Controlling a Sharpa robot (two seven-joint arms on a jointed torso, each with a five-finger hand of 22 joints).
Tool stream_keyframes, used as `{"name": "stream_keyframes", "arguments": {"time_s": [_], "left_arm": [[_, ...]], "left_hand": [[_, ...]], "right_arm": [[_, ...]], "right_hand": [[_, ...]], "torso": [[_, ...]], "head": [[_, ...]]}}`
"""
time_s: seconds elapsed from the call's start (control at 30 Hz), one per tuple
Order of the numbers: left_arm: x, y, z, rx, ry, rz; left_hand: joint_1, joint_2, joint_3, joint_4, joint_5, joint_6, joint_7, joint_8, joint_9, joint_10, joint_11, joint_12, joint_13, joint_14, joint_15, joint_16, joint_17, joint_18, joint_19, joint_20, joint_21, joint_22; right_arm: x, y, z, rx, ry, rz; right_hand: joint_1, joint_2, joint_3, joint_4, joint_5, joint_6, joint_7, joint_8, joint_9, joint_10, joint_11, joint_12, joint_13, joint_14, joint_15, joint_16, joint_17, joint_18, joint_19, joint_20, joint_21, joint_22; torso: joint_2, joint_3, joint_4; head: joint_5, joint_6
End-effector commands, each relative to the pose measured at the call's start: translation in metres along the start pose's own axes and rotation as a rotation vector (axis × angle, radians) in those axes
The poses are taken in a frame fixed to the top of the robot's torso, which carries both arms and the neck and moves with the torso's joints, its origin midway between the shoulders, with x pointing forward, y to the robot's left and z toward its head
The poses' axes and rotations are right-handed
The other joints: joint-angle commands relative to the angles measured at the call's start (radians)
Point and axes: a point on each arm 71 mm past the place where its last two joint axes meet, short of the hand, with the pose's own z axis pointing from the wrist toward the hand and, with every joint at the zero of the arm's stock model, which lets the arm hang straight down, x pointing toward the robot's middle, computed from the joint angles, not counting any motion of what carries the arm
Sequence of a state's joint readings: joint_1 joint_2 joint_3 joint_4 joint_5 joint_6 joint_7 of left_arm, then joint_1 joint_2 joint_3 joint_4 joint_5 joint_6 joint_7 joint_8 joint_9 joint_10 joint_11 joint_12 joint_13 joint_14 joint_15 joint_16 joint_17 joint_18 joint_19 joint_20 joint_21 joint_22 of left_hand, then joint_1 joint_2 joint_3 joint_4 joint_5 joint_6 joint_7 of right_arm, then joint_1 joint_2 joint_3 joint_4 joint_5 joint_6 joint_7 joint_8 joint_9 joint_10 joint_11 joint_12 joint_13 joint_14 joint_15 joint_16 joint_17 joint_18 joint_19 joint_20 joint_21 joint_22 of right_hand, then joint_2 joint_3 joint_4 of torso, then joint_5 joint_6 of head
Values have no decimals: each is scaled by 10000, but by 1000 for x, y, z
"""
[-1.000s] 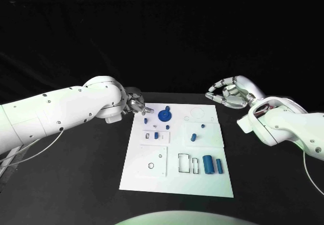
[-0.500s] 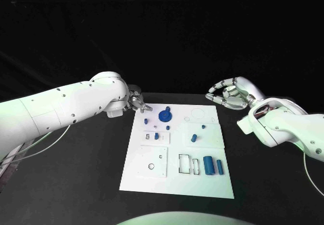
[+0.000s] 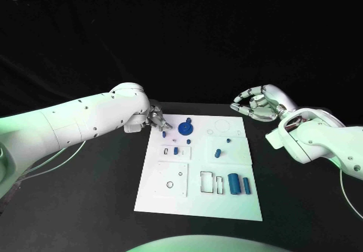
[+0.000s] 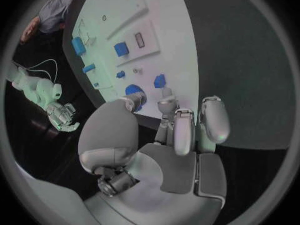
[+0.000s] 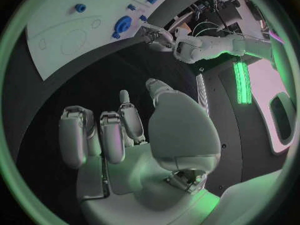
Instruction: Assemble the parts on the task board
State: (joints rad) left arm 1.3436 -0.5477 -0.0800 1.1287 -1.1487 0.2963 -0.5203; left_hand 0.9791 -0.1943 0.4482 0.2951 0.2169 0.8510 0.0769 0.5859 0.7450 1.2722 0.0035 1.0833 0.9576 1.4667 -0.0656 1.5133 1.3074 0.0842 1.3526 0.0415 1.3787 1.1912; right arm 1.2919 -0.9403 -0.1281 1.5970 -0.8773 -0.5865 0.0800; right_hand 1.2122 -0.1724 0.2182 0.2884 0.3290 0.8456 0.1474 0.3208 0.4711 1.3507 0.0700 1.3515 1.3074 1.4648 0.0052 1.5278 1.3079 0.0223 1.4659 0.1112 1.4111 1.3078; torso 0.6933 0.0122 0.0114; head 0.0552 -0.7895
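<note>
Slightly lower than before, the left hand [image 3: 157, 118] hovers empty, fingers apart, at the white board's [image 3: 199, 205] far-left corner; right hand [image 3: 259, 103] unchanged, fingers curled.

The white task board [image 3: 198, 194] lies flat. Small blue parts [image 3: 234, 184] sit on it. A round blue part [image 3: 185, 128] lies just beside the left hand's fingers [image 3: 157, 118].

Lab: black table [image 3: 91, 210], white task board [image 3: 198, 202]
</note>
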Motion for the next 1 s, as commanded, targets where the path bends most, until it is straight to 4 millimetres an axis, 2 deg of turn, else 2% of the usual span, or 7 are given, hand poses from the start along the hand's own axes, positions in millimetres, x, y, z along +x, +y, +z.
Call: {"name": "stream_keyframes", "arguments": {"time_s": [0.03, 0.73, 1.0], "left_arm": [[4, -3, 1, 162, 445, -10], [6, 1, 4, 38, 641, 22], [6, 1, 4, 67, 508, -140]], "left_hand": [[-14, 64, -68, -11, -17, 69, 28, -42, -20, -67, 17, 5, 9, 736, 92, 39, 1428, -39, 12, 50, 28, 39], [544, 210, -44, -79, 16, 209, 27, -176, -152, -66, 17, 53, 2, 741, 98, 56, 1452, -35, 13, 83, 24, 48], [1405, 545, 266, -161, 32, 279, 9, -293, -250, -86, -3, 74, -37, 735, 83, 52, 1430, -34, 12, 90, 20, 62]], "right_arm": [[2, 1, 0, -110, 105, -67], [2, 1, 0, -116, 120, -63], [2, 1, 0, -107, 116, -65]], "right_hand": [[64, 35, 6, -63, 58, -70, 29, 53, -16, -27, -9, -45, 243, 826, -87, -21, 1690, 169, 215, -99, -14, 1726], [100, 70, 17, -59, 103, -79, 31, 62, -19, -29, -9, -47, 241, 825, -88, -24, 1684, 169, 217, -101, -14, 1727], [129, 90, 27, -61, 139, -83, 31, 68, -20, -18, -9, -36, 251, 823, -89, -28, 1678, 170, 215, -101, -21, 1725]], "torso": [[-20, 11, 13], [-22, 7, 13], [-28, 13, 10]], "head": [[-15, -26], [-35, -58], [-40, -83]]}}
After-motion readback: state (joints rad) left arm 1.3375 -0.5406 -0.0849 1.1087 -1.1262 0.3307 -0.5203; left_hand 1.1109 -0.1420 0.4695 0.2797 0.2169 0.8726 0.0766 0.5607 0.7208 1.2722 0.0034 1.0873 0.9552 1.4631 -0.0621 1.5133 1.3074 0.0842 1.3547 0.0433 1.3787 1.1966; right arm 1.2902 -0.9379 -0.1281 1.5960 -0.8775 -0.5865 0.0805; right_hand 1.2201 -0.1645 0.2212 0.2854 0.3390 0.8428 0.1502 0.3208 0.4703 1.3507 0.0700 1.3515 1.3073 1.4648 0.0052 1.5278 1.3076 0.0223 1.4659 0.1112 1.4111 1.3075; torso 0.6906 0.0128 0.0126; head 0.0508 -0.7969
